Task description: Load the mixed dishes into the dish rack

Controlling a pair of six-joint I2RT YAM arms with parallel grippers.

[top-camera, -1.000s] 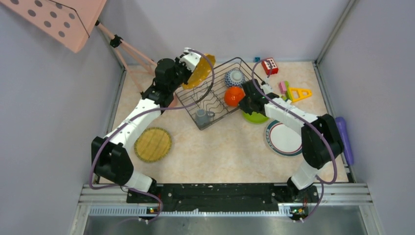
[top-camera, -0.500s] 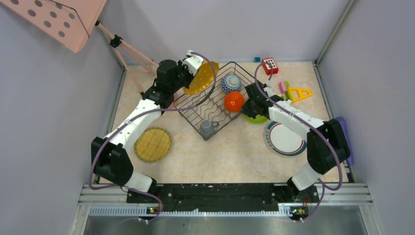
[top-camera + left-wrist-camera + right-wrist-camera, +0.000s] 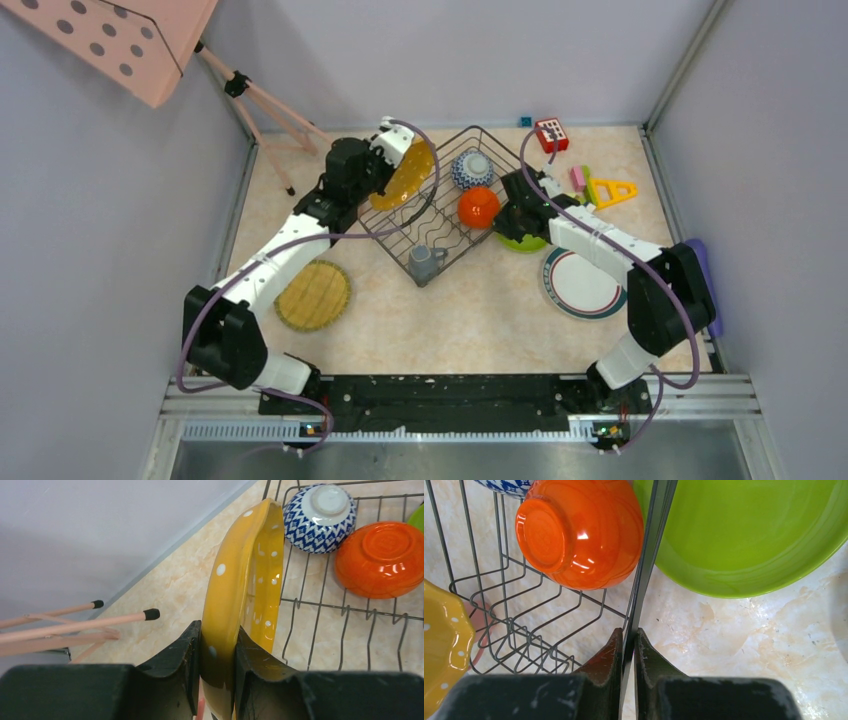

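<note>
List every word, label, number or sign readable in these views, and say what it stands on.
No text can be read in any view.
The red block has white marks that are too small to make out.
The yellow plate has only white dots.
The patterned bowl has only a blue-and-white pattern.

Bright, even overhead light, soft shadows. Glare spots on orange-red bowl ahead-left of right gripper; blurry nearest cam.

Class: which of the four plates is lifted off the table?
The yellow dotted plate, held on edge by the left gripper at the dish rack; the other three rest on the table.
</note>
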